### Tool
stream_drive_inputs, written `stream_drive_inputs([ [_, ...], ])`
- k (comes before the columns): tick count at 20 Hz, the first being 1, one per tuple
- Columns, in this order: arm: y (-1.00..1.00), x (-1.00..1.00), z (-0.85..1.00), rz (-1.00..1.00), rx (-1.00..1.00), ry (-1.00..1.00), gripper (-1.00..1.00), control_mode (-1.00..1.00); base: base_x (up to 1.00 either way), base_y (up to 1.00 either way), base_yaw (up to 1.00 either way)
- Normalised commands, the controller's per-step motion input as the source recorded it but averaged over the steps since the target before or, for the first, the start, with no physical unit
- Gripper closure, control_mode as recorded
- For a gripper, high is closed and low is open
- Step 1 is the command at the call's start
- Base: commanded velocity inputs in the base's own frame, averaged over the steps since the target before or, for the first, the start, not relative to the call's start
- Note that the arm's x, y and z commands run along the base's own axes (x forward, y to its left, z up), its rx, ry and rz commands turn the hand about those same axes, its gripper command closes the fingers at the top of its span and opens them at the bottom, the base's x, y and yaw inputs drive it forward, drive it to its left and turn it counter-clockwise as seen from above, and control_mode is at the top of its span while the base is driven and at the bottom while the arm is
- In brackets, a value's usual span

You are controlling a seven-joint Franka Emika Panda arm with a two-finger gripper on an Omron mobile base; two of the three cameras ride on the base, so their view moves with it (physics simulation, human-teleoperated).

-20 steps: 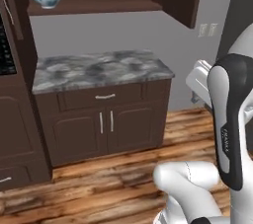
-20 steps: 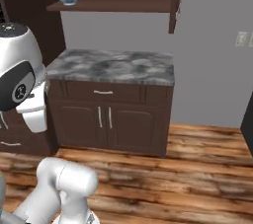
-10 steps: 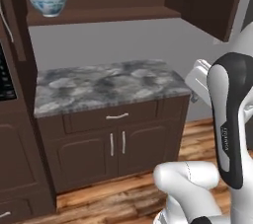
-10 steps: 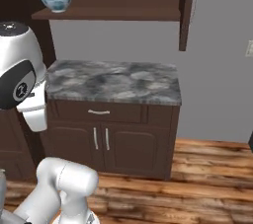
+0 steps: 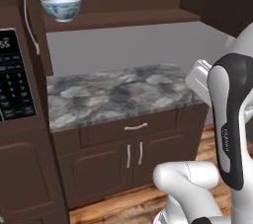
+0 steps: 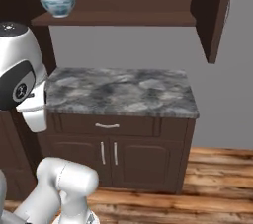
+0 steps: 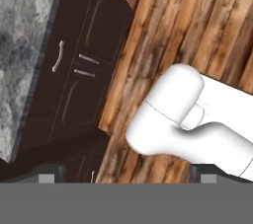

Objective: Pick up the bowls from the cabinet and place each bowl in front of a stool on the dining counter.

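A white bowl with a painted pattern (image 5: 61,8) stands upright at the left end of the plank shelf of the dark brown wall cabinet (image 5: 128,18). From the right base view the same bowl (image 6: 58,5) sits on the shelf (image 6: 123,18), with the cabinet's door (image 6: 213,13) swung open at the right. My gripper (image 7: 127,177) is open, its tips wide apart with nothing between them, and looks down at the wooden floor, far below the bowl. The dining counter is out of view.
A small grey marbled worktop (image 5: 118,92) (image 6: 123,90) lies under the shelf on low dark cabinets with metal handles (image 6: 107,153). A tall dark unit with a black control panel (image 5: 15,77) stands at the left. Wooden floor (image 6: 217,183) stretches to the right.
The whole picture has shifted: the base has driven closer to the cabinet, so bowl, shelf and worktop look larger. The arm keeps its pose and the gripper stays open.
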Motion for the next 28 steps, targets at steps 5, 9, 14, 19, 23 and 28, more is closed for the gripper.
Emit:
stream_drive_inputs([
  [5, 0.00, 0.00, 0.00, 0.00, 0.00, 0.00, -1.00, 1.00, 0.62, 0.49, 0.00],
  [9, 0.00, 0.00, 0.00, 0.00, 0.00, 0.00, -1.00, 1.00, 0.78, 0.16, 0.03],
  [14, 0.00, 0.00, 0.00, 0.00, 0.00, 0.00, -1.00, 1.00, 0.75, 0.02, 0.07],
  [19, 0.00, 0.00, 0.00, 0.00, 0.00, 0.00, -1.00, 1.00, 0.49, 0.16, 0.14],
  [23, 0.00, 0.00, 0.00, 0.00, 0.00, 0.00, -1.00, 1.00, 0.28, 0.32, 0.10],
  [28, 0.00, 0.00, 0.00, 0.00, 0.00, 0.00, -1.00, 1.00, 0.47, 0.26, 0.12],
])
